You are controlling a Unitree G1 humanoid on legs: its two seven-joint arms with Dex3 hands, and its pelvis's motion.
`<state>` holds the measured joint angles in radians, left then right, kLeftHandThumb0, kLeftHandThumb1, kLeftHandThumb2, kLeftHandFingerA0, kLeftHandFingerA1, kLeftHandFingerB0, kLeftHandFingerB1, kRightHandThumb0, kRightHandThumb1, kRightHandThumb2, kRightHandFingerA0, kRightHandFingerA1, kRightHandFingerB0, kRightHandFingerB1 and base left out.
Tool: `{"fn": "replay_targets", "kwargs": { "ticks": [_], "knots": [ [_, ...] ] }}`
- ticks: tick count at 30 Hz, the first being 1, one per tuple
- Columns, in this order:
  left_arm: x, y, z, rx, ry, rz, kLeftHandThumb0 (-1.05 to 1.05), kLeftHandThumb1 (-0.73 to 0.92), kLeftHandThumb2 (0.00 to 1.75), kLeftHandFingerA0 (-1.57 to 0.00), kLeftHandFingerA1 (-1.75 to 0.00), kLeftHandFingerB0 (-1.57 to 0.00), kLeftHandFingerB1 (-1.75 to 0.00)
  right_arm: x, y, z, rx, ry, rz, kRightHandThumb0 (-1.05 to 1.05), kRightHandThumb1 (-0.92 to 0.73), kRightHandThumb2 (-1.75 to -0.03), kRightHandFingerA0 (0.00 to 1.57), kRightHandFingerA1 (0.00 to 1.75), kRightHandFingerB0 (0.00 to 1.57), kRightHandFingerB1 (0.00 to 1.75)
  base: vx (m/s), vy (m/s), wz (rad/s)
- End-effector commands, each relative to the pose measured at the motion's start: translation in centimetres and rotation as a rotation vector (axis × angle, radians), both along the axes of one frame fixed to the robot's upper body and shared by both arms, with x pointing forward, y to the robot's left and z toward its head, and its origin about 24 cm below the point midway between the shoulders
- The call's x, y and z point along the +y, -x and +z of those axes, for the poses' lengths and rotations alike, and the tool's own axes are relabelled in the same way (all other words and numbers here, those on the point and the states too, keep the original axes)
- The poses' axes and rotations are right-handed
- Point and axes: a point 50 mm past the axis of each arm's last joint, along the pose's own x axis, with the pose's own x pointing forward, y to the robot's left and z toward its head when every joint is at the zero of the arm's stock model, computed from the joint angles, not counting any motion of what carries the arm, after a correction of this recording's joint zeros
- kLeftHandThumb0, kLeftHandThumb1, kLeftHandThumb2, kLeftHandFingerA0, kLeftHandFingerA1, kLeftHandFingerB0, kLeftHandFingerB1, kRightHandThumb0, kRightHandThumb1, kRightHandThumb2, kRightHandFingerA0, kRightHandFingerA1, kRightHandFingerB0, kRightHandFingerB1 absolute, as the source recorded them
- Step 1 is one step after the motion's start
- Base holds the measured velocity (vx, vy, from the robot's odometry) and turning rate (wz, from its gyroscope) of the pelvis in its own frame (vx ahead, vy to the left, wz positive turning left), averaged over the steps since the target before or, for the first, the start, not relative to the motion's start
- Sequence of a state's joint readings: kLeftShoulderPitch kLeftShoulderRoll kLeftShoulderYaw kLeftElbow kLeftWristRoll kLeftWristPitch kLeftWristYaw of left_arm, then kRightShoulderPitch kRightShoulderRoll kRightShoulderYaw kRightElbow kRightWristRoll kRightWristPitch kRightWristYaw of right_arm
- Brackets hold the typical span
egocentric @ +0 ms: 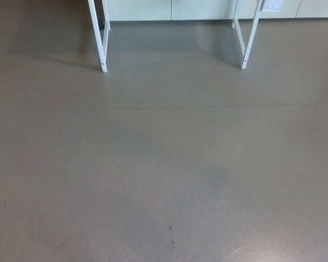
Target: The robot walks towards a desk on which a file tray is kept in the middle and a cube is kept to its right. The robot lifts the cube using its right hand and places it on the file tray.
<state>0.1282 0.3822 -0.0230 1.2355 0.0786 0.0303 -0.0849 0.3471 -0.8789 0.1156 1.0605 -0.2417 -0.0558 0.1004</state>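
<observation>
Bare grey floor (164,174) everywhere; two white desk legs (103,61) stand far ahead; neither the left hand nor the right hand shows, so I cannot tell their grip.

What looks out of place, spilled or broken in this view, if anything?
Nothing stands out. The grey floor shows no spill or damage, only a tiny dark speck near the bottom. The left desk leg and right desk leg stand evenly at the top edge.

L hand: not in view | R hand: not in view
</observation>
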Motion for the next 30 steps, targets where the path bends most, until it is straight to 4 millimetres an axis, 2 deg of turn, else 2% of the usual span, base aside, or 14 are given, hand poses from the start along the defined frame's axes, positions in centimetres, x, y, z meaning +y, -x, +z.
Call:
{"fn": "replay_targets", "kwargs": {
  "ticks": [1, 2, 4, 6, 11, 12, 14, 15, 20, 25, 26, 27, 28, 30],
  "knots": [
    [0.84, -0.57, 0.61, -0.014, 0.027, -0.078, -0.99, 0.69, 0.62, -0.19, -0.92, -0.26, -0.80, -0.36, -0.44, 0.87, 0.050, -0.038, 0.096, -0.81, -0.61, -0.93, 0.12, 0.45, 0.05, 0.27, 0.00, 0.000, 0.00],
    [0.82, -0.58, 0.62, -0.020, 0.035, -0.080, -0.96, 0.55, 1.06, -0.20, -0.75, -0.26, -0.70, -0.37, -0.43, 0.87, 0.050, -0.039, 0.097, -0.81, -0.61, -0.93, 0.12, 0.45, 0.05, 0.27, 0.00, 0.000, 0.00],
    [0.81, -0.60, 0.66, -0.018, 0.038, -0.106, -0.93, 0.57, 1.06, -0.21, -0.72, -0.23, -0.66, -0.38, -0.42, 0.88, 0.050, -0.041, 0.098, -0.81, -0.61, -0.93, 0.12, 0.45, 0.05, 0.27, 0.00, 0.000, 0.00],
    [0.78, -0.58, 0.60, -0.025, 0.031, -0.088, -0.95, 0.70, 0.62, -0.20, -0.90, -0.25, -0.75, -0.40, -0.41, 0.88, 0.050, -0.042, 0.099, -0.81, -0.61, -0.93, 0.12, 0.45, 0.05, 0.27, 0.00, 0.000, 0.00],
    [0.77, -0.58, 0.53, -0.015, 0.011, -0.084, -1.03, 0.68, 0.62, -0.22, -0.98, -0.27, -0.85, -0.44, -0.40, 0.91, 0.049, -0.043, 0.099, -0.81, -0.61, -0.93, 0.12, 0.45, 0.05, 0.27, 0.00, 0.000, 0.00],
    [0.81, -0.52, 0.58, -0.027, 0.022, -0.073, -1.03, 0.53, 1.07, -0.22, -0.80, -0.31, -0.76, -0.44, -0.40, 0.91, 0.049, -0.043, 0.099, -0.81, -0.61, -0.93, 0.12, 0.45, 0.05, 0.27, 0.00, 0.000, 0.00],
    [0.80, -0.51, 0.57, -0.042, 0.027, -0.045, -0.96, 0.66, 0.61, -0.23, -0.90, -0.30, -0.74, -0.45, -0.40, 0.91, 0.048, -0.044, 0.099, -0.81, -0.61, -0.93, 0.12, 0.45, 0.05, 0.27, 0.00, 0.000, 0.00],
    [0.80, -0.52, 0.56, -0.037, 0.024, -0.050, -0.98, 0.51, 1.05, -0.22, -0.77, -0.34, -0.74, -0.45, -0.39, 0.92, 0.048, -0.044, 0.100, -0.81, -0.61, -0.93, 0.12, 0.45, 0.05, 0.27, 0.19, 0.055, 0.48],
    [0.54, -0.72, 0.45, -0.019, 0.037, -0.092, -0.95, 0.57, 1.06, -0.22, -0.72, -0.24, -0.66, -0.61, -0.65, 1.12, 0.047, -0.039, 0.102, -0.81, -0.61, -0.93, 0.12, 0.45, 0.05, 0.27, 0.01, 0.039, 0.14],
    [0.70, -0.57, 0.48, -0.013, 0.025, -0.073, -1.05, 0.53, 1.06, -0.26, -0.83, -0.32, -0.77, -0.58, -0.75, 1.08, 0.047, -0.040, 0.105, -0.81, -0.61, -0.93, 0.12, 0.45, 0.05, 0.27, 0.04, 0.106, -0.07],
    [0.72, -0.61, 0.51, -0.014, 0.028, -0.084, -0.97, 0.69, 0.62, -0.23, -0.88, -0.27, -0.75, -0.59, -0.75, 1.08, 0.047, -0.040, 0.105, -0.81, -0.61, -0.93, 0.12, 0.45, 0.05, 0.27, 0.08, 0.218, -0.12],
    [0.74, -0.66, 0.55, -0.027, 0.042, -0.058, -0.89, 0.54, 1.02, -0.23, -0.68, -0.30, -0.63, -0.60, -0.68, 1.10, 0.046, -0.039, 0.104, -0.81, -0.61, -0.93, 0.12, 0.45, 0.05, 0.27, 0.13, 0.272, -0.16],
    [0.73, -0.63, 0.55, -0.043, 0.051, -0.032, -0.88, 0.66, 0.61, -0.22, -0.77, -0.30, -0.62, -0.60, -0.67, 1.10, 0.046, -0.039, 0.104, -0.81, -0.61, -0.93, 0.12, 0.45, 0.05, 0.27, 0.22, 0.310, -0.32],
    [0.72, -0.55, 0.59, -0.047, 0.061, -0.053, -0.88, 0.67, 0.63, -0.19, -0.75, -0.27, -0.62, -0.61, -0.67, 1.10, 0.046, -0.040, 0.104, -0.81, -0.61, -0.93, 0.12, 0.45, 0.05, 0.27, 0.24, 0.406, 0.21]
  ]
}}
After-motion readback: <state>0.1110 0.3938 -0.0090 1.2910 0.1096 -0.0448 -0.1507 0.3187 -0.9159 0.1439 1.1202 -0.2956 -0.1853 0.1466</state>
